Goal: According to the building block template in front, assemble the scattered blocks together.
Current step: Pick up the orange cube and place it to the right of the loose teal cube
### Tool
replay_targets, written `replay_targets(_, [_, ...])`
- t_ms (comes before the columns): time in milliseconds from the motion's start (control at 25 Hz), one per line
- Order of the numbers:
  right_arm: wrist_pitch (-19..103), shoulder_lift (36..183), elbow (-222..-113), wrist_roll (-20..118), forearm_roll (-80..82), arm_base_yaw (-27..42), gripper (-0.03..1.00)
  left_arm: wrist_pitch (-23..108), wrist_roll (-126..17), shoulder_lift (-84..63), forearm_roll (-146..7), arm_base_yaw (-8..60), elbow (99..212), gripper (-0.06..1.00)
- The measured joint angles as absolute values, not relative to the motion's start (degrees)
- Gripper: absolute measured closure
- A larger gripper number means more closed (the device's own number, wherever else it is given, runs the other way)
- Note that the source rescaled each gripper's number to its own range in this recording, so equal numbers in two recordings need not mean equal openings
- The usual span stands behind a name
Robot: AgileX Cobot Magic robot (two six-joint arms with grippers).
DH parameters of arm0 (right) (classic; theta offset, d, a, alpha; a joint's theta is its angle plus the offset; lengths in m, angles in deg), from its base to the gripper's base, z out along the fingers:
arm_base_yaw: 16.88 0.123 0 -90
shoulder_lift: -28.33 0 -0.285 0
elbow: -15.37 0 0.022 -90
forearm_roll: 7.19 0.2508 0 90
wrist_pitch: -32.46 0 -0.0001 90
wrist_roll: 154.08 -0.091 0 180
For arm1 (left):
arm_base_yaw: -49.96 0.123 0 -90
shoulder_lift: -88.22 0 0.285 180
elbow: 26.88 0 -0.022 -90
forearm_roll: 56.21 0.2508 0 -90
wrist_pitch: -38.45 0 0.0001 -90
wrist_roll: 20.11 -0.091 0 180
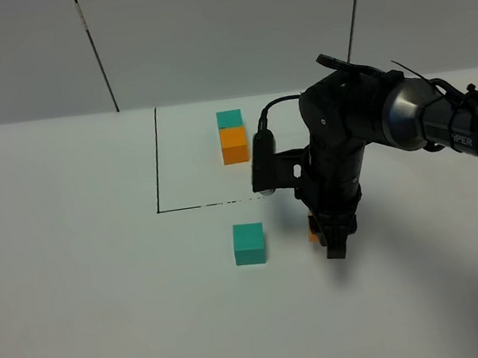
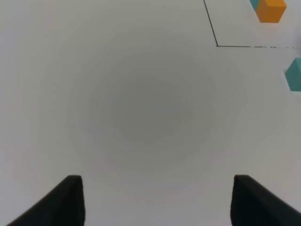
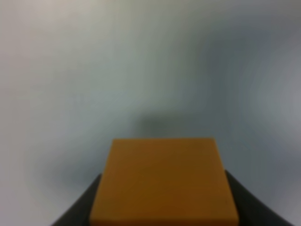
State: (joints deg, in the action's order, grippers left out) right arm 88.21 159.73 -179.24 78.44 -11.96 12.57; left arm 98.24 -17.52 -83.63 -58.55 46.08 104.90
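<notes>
A white table [image 1: 79,295] with a thin black outline [image 1: 158,163] drawn on it. The only writing is on the dark right arm [image 1: 363,120]: white letters reading "PER", the rest cut off.

Inside the outline sits the template [image 1: 233,136], a teal block joined to an orange one. Its long axis runs near to far, with teal at the far end and orange at the near end.

A loose teal cube [image 1: 249,243] sits flat just on the near side of the outline's near line, its sides square to that line.

To its right and apart from it, the right tool [image 1: 335,250] points straight down. It is clamped on a loose orange cube [image 3: 164,181], one dark finger on each side. I cannot tell whether the cube touches the table.

The left tool [image 2: 157,197] hangs over bare table well left of the cubes, fingers spread apart with nothing between them.
</notes>
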Motion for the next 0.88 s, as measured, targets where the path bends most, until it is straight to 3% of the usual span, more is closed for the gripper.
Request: replay_targets(880, [88.28, 164.77, -182.31, 79.49, -12.60, 12.57, 0.97, 98.24, -17.47, -83.63, -58.55, 46.08, 104.90, 0.55])
